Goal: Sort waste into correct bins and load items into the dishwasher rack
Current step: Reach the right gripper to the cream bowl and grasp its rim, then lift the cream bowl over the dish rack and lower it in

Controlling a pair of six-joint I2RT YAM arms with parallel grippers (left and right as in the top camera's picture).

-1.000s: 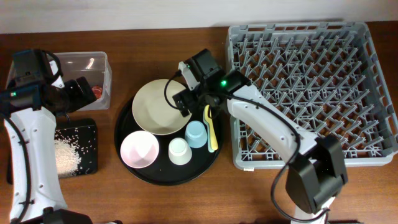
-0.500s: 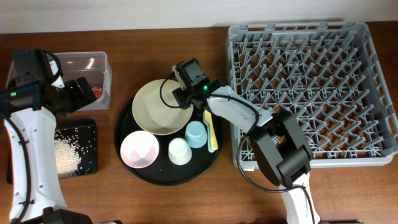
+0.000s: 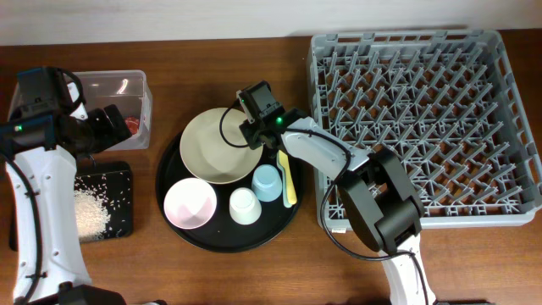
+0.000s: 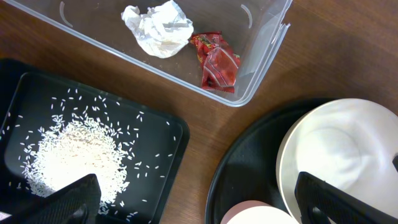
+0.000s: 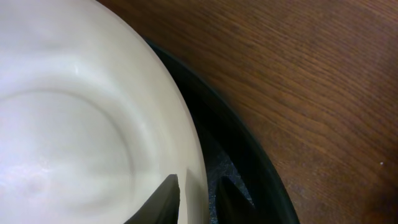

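My right gripper [image 3: 254, 135] is closing on the right rim of the large cream bowl [image 3: 212, 148], which sits on the round black tray [image 3: 279, 224]. In the right wrist view one finger is inside the bowl [image 5: 81, 124] and one outside, gripper [image 5: 200, 186] about to pinch the rim. A pink bowl [image 3: 190, 203], white cup [image 3: 245, 206], light blue cup [image 3: 267, 182] and pale yellow utensil [image 3: 289, 178] share the tray. My left gripper [image 3: 108, 119] hangs open between the tray and the bins; gripper [image 4: 202, 199] holds nothing. The grey dishwasher rack [image 3: 423, 119] fills the right side.
The clear box [image 4: 261, 74] holds a crumpled white wrapper [image 4: 158, 28] and a red wrapper [image 4: 217, 59]. The flat black tray [image 4: 155, 149] beside it carries a heap of rice [image 4: 74, 155]. Bare wood lies between the round tray [image 5: 249, 168] and the rack.
My right gripper's jaws have nearly closed from wide open onto the cream bowl's rim, and the right arm has come down to it. The left arm has not moved.
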